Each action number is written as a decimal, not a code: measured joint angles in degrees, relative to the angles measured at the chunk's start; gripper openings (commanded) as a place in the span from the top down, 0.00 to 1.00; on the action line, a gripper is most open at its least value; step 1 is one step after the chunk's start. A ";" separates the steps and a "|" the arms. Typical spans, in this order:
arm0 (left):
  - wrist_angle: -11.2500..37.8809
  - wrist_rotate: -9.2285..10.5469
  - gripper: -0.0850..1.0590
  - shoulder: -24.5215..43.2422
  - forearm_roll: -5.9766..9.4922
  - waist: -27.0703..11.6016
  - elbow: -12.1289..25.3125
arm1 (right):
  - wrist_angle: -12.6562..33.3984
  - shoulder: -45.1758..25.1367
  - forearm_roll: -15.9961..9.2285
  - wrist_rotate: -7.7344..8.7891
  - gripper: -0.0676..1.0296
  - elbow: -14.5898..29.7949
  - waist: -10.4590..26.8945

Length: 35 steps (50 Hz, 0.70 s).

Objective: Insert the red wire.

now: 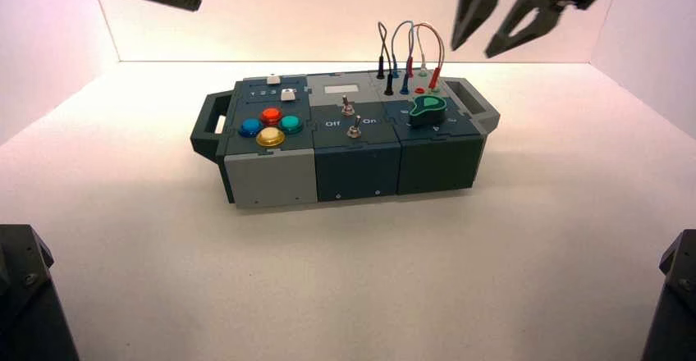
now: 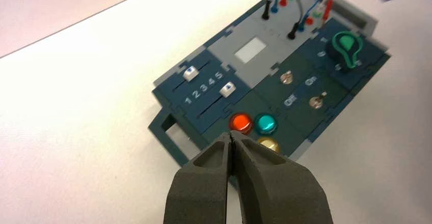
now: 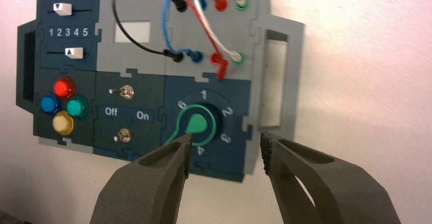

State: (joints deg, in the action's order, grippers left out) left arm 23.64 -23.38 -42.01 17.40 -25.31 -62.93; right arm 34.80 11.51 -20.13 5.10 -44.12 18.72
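Hovering past box (image 1: pixel 357 172) at 2 o'clock: R gripper (image 1: pixel 472 51), jaws spread | L gripper (image 2: pixel 232 134) approx. 11 o'clock, jaws pressed together | red wire (image 3: pixel 203 23) at box's 1 o'clock, near plug prob. outside socket (image 3: pixel 216 58)

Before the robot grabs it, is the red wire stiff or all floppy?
Probably bendy but springy: the red wire arches up by itself. Its loose plug might swing or tip when nudged, since it leans outside its socket.
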 measured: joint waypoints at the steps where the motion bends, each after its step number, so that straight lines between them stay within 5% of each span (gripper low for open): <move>1: 0.00 0.09 0.95 0.00 0.09 -0.09 0.18 | -0.09 -0.53 0.00 -0.09 0.36 0.35 0.09; 35: 6.77 0.00 0.95 -1.67 2.64 -3.34 2.81 | -4.48 -8.53 -0.09 -0.26 0.36 4.13 0.62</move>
State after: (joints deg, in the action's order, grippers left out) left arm 30.41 -23.38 -43.68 20.04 -28.65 -60.12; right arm 30.32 2.99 -20.21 4.83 -39.99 19.34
